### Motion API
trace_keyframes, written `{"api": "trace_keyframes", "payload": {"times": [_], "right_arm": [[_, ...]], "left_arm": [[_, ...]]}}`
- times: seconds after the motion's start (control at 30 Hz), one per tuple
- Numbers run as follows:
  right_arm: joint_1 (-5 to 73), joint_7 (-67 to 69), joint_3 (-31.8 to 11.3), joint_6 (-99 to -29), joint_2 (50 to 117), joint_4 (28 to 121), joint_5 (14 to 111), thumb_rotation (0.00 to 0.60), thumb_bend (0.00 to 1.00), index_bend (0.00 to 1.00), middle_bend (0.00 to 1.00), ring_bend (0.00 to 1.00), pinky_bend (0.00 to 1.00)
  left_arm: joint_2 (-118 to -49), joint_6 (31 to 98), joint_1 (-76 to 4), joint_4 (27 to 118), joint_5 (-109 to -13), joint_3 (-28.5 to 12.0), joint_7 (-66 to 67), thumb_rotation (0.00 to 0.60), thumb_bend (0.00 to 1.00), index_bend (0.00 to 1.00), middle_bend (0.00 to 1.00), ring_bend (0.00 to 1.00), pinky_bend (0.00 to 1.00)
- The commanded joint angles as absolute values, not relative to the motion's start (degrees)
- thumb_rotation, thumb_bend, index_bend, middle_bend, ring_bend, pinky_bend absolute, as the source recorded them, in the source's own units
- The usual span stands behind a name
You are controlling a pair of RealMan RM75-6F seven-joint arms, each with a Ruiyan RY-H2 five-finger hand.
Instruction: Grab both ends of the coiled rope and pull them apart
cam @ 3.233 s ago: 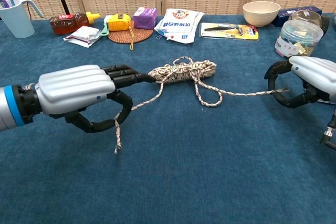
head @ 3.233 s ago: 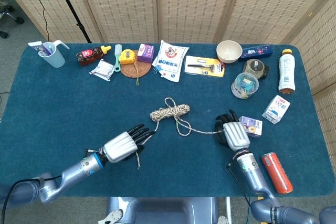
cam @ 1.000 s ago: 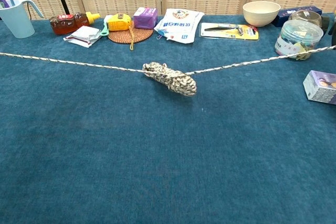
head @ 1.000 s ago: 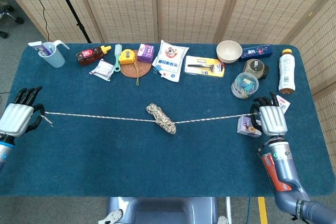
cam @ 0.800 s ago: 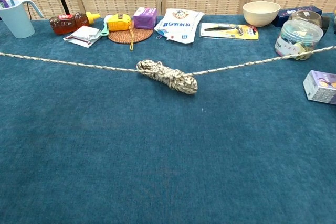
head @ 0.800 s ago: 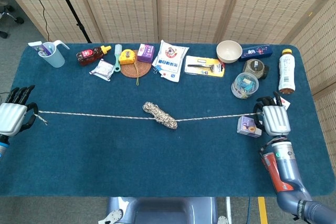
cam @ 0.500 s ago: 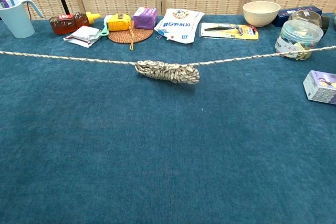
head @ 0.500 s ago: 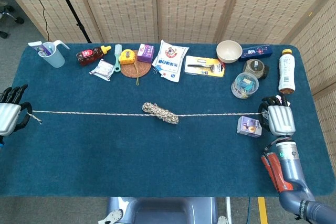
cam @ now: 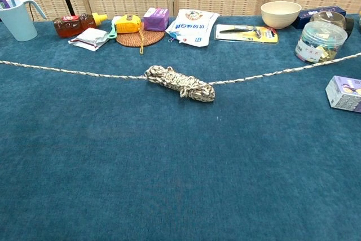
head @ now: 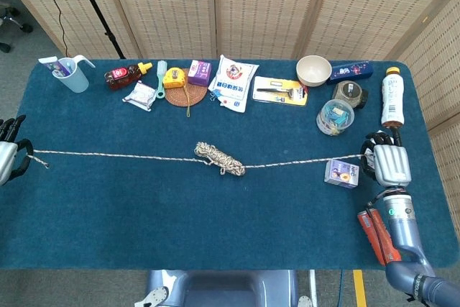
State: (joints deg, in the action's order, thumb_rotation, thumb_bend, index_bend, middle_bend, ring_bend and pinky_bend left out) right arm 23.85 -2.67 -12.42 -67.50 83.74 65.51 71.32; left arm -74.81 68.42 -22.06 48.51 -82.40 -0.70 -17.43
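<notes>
The speckled rope is drawn out across the blue table, with a tight coil (head: 219,158) (cam: 179,83) left at its middle. One strand runs left to my left hand (head: 7,159) at the table's left edge, which grips that end. The other strand (cam: 282,71) runs right to my right hand (head: 388,164) near the right edge, which grips its end. Neither hand shows in the chest view; the rope leaves that frame on both sides.
A small purple box (head: 341,172) lies just left of my right hand, under the rope. A red can (head: 376,239) lies by my right forearm. Along the back stand a cup (head: 70,73), packets, a bowl (head: 313,70), a plastic tub (head: 334,116) and a bottle (head: 392,96).
Both hands have moved outward to the table's edges, drawing the rope from a coil with loose loops into a long line. The coil is still a tight bundle and has shifted slightly.
</notes>
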Motion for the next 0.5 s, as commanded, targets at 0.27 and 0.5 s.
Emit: {"api": "trace_keyframes", "payload": {"times": [0.27,0.5], "right_arm": [[24.1,-1.3,-12.1,-68.8,82.9,68.9,73.9,0.600,0.60,0.72,0.29,0.22,0.00],[24.9,0.3,-11.9,-68.1,81.6,75.2,75.4,0.600,0.60,0.72,0.29,0.22,0.00]], "left_arm": [[-74.3,71.3,-22.5,51.0,-84.7,-1.2,-17.3,0.600,0.43,0.62,0.02,0.00,0.00],[-73.1,74.6,-23.7,56.4,-87.4,-1.8,-16.0,0.600,0.43,0.62,0.02,0.00,0.00]]}}
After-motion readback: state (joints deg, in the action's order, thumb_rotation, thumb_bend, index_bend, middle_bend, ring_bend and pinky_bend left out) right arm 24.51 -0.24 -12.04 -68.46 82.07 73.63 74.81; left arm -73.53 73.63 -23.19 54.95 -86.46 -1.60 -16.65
